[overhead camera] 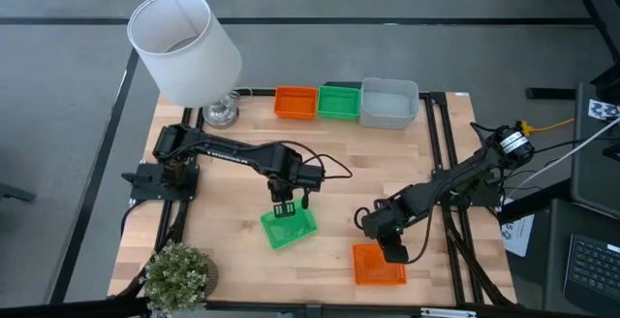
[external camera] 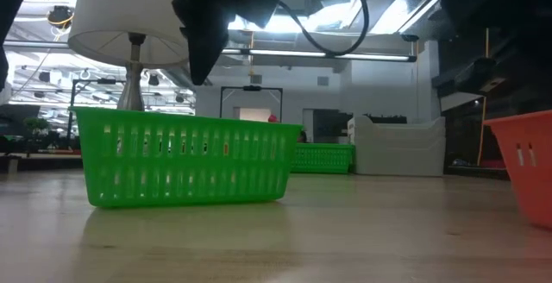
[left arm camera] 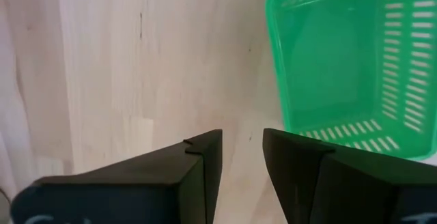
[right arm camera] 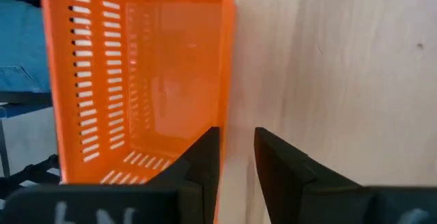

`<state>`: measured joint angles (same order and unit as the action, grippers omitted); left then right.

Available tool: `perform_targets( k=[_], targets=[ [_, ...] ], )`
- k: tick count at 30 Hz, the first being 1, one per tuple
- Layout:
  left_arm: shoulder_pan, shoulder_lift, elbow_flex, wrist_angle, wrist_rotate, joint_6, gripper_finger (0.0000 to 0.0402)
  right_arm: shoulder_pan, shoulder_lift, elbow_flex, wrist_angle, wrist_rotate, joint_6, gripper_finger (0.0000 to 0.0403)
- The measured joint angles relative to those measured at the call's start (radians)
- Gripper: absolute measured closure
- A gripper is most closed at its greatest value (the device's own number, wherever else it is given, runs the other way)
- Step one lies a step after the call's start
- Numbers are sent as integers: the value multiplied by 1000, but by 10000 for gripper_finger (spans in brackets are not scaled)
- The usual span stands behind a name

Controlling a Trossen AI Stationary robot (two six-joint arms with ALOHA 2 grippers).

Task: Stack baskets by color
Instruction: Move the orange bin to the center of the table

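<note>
I see my left pincer (overhead camera: 284, 208) hovering narrowly parted, empty, over the green basket (overhead camera: 288, 228) near the plant (overhead camera: 179, 275). My right pincer (overhead camera: 392, 251), apparently still above the orange basket (overhead camera: 378, 265) wall, sits farther along.

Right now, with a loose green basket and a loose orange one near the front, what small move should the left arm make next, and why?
Probably lower the left end effector so its open fingers straddle the green basket's near wall. It hovers above that rim, holding nothing, and the basket sits apart from the green stack at the back. The right end effector waits by the orange basket.
</note>
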<state>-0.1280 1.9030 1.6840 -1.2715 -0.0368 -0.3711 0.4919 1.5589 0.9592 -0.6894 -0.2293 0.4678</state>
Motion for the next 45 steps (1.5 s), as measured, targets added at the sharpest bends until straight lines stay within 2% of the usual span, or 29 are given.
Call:
perform_targets(
  k=[8, 11, 14, 18, 22, 26, 32, 38, 45],
  targets=[
    [0, 0, 0, 1, 0, -20, 303, 23, 1, 0, 123, -18, 3, 311],
    [0, 0, 0, 1, -1, -20, 303, 62, 1, 0, 200, -66, 2, 311],
    [0, 0, 0, 1, -4, -2, 303, 117, 10, 1, 204, -36, 12, 311],
    [1, 0, 0, 1, -5, 25, 303, 161, 71, 1, 197, -4, 71, 311],
    [2, 0, -1, 1, -5, 33, 303, 151, 169, 7, 199, 25, 64, 311],
    [-5, 0, -1, 0, -5, 33, 303, 89, 226, 38, 179, 136, -20, 311],
    [-30, 0, -1, -23, -4, 33, 303, -48, 223, 46, 142, 249, -155, 311],
    [-73, 1, -1, -146, -52, -19, 303, -200, 221, 45, 66, 268, -246, 311],
    [-149, -8, -1, -247, -86, -154, 303, -403, 223, 43, 156, 284, -347, 311]
  ],
)
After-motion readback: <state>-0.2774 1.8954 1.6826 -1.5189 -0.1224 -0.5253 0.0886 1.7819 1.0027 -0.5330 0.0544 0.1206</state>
